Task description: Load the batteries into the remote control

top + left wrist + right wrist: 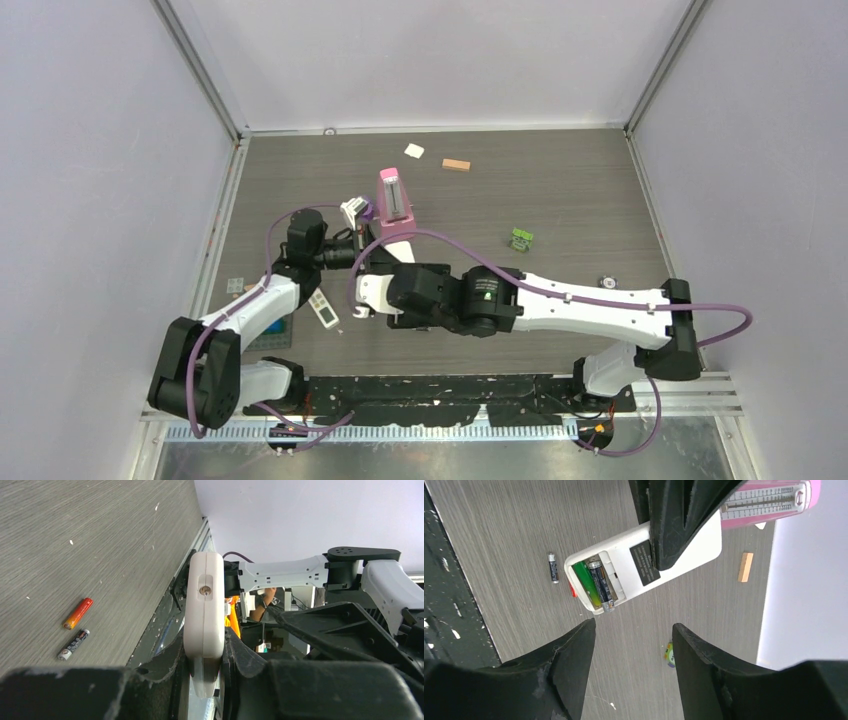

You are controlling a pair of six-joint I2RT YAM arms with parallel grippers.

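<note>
Left of the desk's point(100, 540) middle, nearer its left edge than its right, my left fingers point(165, 665) are clamping the remote control point(204, 610) and holding it off the surface. On the desk by its end, a red-orange battery point(78, 613) and a dark battery point(73, 644) are lying loose. In the open bay point(610, 573), a green battery point(586, 579) and a second dark cell point(600, 582) are sitting side by side, and that cell's tip seems to be poking past the end wall. My right fingers point(569, 665) are hovering over it, spread wide and gripping nothing. By pressing off-centre I would risk the cell springing out, or the remote twisting in my grip.
</note>
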